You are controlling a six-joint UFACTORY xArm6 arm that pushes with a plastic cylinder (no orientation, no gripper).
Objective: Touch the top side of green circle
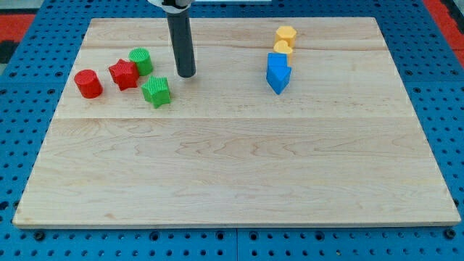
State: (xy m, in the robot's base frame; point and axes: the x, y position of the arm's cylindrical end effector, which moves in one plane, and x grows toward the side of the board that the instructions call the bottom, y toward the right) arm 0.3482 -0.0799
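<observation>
Approach step is underway: my tip (186, 74) is standing right of the green circle (141, 61), apart from it. No claw exists, so none to tell. Next: swinging above the circle's top side, avoiding the green star (156, 91).

The pale wooden worktop (239, 167) shows fine grain and a smooth, matt finish. The green circle block (141, 61) and green star-shaped block (156, 91) look like ribbed matt plastic. The dark rod (183, 43) has a slight sheen, possibly metal.
</observation>
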